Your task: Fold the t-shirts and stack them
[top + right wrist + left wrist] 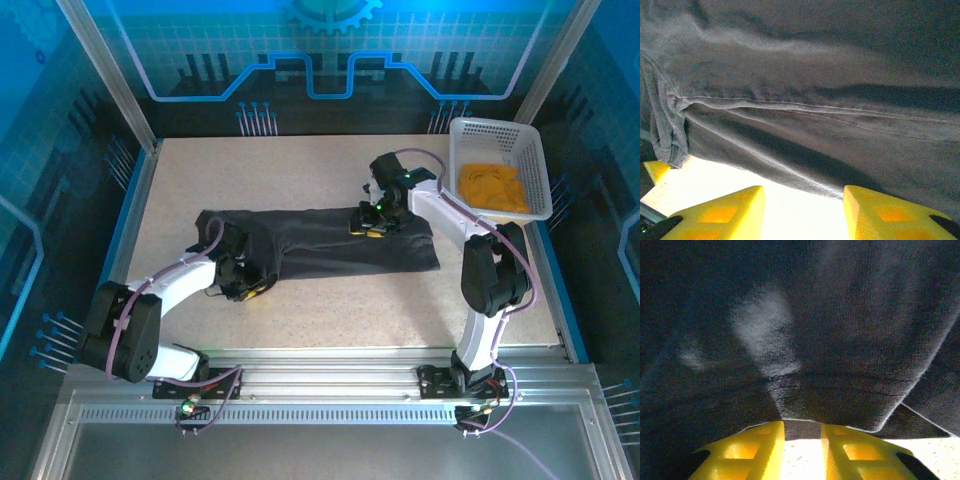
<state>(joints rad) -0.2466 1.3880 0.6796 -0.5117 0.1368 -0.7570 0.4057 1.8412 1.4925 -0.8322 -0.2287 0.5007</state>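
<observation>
The tabletop [300,170] is a pale, speckled slab with a blue strip along its left and right edges. 2 things lie directly on it. A dark grey t-shirt [310,240] lies rumpled across the middle, its long side running left to right. A white lattice basket [490,124] sits in the far right corner, not touching the t-shirt.

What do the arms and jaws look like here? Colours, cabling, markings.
The left arm and right arm both have white links, black joints and black bases. A lilac cable loops along each. Green lights glow near the right wrist. The jaws are bright yellow plastic, with square recessed pockets in the fingers.
</observation>
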